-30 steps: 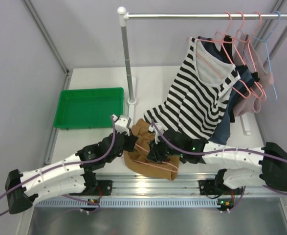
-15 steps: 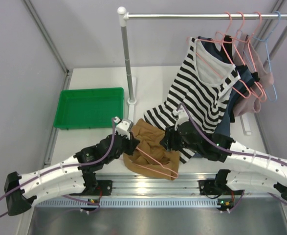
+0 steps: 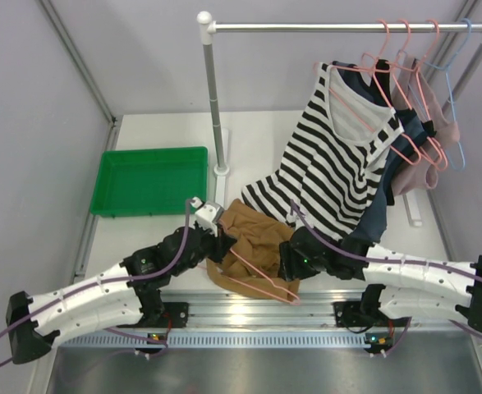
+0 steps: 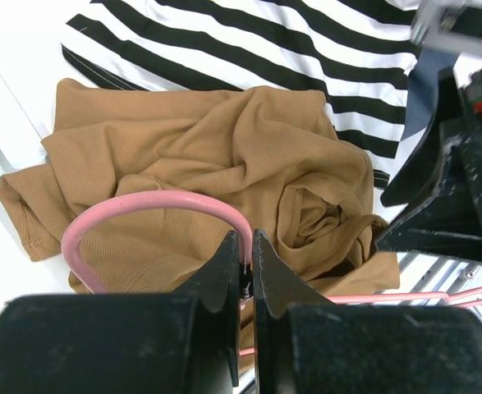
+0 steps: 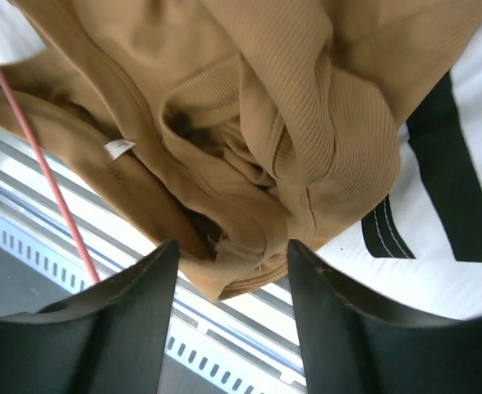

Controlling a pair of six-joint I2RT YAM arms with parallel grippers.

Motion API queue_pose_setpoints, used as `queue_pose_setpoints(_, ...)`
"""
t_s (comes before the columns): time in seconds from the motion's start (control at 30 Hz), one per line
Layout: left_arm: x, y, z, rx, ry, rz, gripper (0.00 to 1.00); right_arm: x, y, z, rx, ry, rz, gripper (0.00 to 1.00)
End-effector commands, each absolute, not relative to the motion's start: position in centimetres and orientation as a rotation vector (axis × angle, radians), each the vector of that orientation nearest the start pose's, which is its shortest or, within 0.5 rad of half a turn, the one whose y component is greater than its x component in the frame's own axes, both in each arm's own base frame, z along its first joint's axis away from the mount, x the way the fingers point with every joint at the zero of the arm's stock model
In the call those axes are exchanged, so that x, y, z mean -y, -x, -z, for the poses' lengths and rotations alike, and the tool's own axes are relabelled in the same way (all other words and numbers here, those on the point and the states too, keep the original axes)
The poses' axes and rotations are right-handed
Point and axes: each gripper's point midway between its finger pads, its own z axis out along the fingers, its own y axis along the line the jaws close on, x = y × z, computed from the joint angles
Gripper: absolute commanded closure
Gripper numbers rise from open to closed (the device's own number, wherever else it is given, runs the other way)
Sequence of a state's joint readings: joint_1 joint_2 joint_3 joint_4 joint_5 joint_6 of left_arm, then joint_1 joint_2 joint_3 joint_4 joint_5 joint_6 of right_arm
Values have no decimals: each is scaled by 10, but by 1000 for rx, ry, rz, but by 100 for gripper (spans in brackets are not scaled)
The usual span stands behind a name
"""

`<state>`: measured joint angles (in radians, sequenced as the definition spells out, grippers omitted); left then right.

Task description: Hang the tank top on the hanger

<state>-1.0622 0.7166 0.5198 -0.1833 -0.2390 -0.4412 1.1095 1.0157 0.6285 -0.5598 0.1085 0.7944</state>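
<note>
While the tank top (image 4: 249, 148) lies crumpled at the table's (image 3: 257, 139) near edge, the hanger (image 4: 154, 199) resting on it, your left gripper (image 4: 245, 245) pinches the hanger's wire. Your right gripper (image 5: 232, 254) hovers over the hem, fingers spread. Threading looks unstarted; next, you need a grip on an opening.

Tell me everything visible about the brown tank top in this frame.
The tank top is tan-brown, thin ribbed fabric, crumpled in a heap at the table's near edge, against the striped top's hem. A white label shows inside. The pink hanger's wire crosses it, hook pinched by the shut left tool. The open right tool hovers at its near edge.
</note>
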Motion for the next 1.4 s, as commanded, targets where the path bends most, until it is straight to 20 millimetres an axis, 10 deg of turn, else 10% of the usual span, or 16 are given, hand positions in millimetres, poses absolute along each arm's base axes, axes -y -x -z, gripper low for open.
queue_pose_setpoints(0.0,247,-160,-187,-1917,-450,815,100,-246,-95,-77,-2613,351,-685,48)
queue_pose_setpoints(0.3,232,-165,-204,-1877,-345,804,100,-239,-67,-65,-2613,283,-733,100)
queue_pose_setpoints(0.83,203,-187,-178,-1940,-180,591,100,-226,-44,-70,-2512,97,-808,99)
queue_pose_setpoints(1.0,197,-184,-180,-1925,-165,606,100,-236,-33,-68,-2510,199,-821,75)
queue_pose_setpoints(1.17,196,-177,-181,-1911,-180,659,100,-221,-52,-86,-2448,142,-750,46)
queue_pose_setpoints(1.37,198,-169,-177,-1906,-198,714,100,-223,-88,-112,-2399,78,-855,59)
